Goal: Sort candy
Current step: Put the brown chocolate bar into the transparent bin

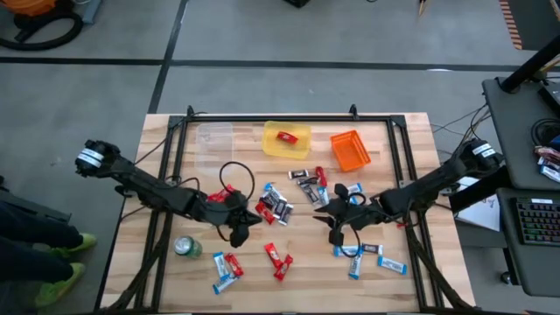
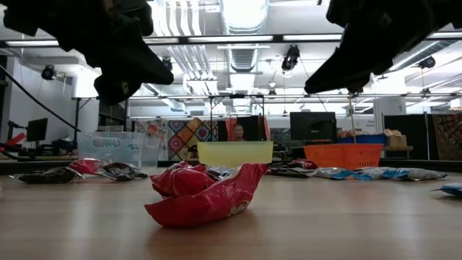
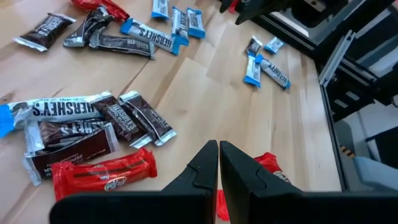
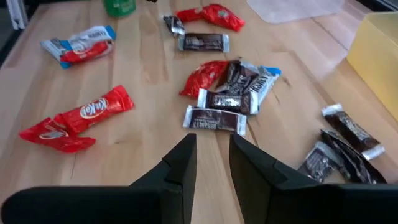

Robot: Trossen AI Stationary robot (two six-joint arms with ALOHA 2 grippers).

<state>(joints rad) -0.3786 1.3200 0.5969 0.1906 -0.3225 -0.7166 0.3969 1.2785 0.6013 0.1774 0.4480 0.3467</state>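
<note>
Candy [image 1: 276, 208] is scattered across the middle and lower half of the table in the high view: a mixed brown/red/blue clump at centre, brown and blue bars [image 1: 308, 179] just above and right of it, red bars [image 1: 278, 256] lower centre, red-and-blue ones [image 1: 226, 269] lower left, blue ones [image 1: 367, 256] lower right. These look light, flat and crinkly, with glossy film that will likely slide on the wood and squirm between fingers. I'd pinch across the short width at mid-body, not by the crimped ends, which will probably fold or tear loose. Overlapping pieces in the centre clump risk a double pick, so go for loners first. Left gripper [image 1: 238, 229] sits left of centre over the table, fingers together, nothing between them; in its wrist view a red bar [image 3: 103, 173] lies just beside the fingers [image 3: 202, 169]. Right gripper [image 1: 338, 230] sits right of centre, fingers [image 4: 181, 160] a narrow gap apart, empty, above bare wood. Containers run along the upper edge of the table in the high view: clear tub [image 1: 213, 142] at upper left, no candy visible in it; yellow bin [image 1: 272, 146] in the middle with one red bar [image 1: 287, 136] inside; orange basket [image 1: 339, 157] to the right, looks empty from above. Green can [image 1: 186, 248] at lower left is not part of the sort. Judging by this, sorting has barely started.
</note>
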